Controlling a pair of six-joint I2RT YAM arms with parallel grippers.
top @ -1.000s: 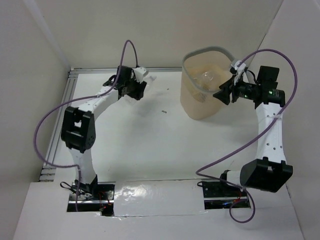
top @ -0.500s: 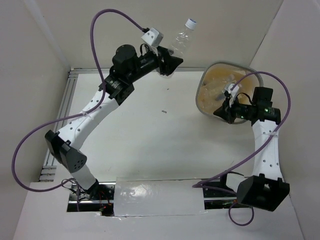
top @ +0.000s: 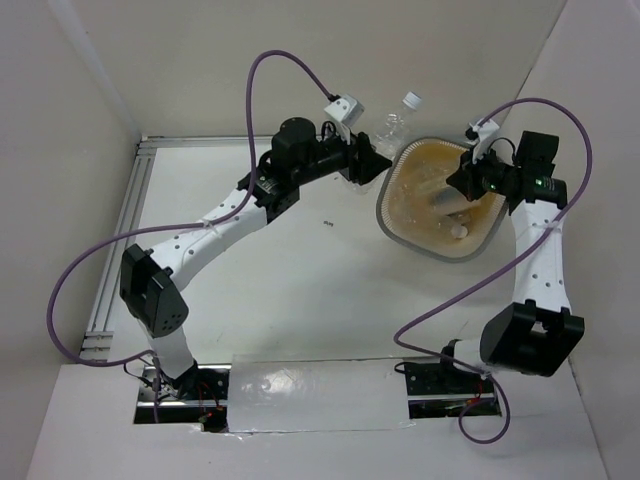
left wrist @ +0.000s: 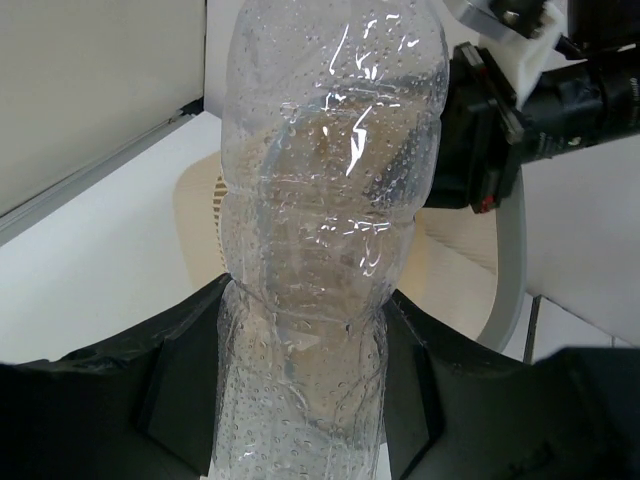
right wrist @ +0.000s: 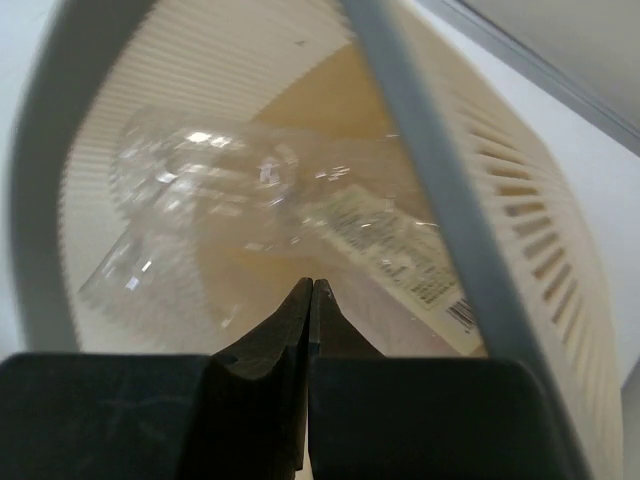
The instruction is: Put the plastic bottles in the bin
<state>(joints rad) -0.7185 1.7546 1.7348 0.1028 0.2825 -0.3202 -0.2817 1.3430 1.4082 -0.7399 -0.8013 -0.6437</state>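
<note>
Task near done, by the look: the left gripper (top: 372, 165) is clenched on a bare clear bottle (left wrist: 320, 230), held just beside the bin (top: 412, 220) at its far-left rim, not yet dropped. Bin tilted, with at least 2 bottles (right wrist: 200, 190) inside (1 labelled). The right gripper (right wrist: 312, 288) has its fingers pressed together at the right rim.

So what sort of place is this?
Likely a lab robot test cell: a white table boxed in by plain panels, two arms bolted at its near edge, an aluminium rail on the left.
</note>
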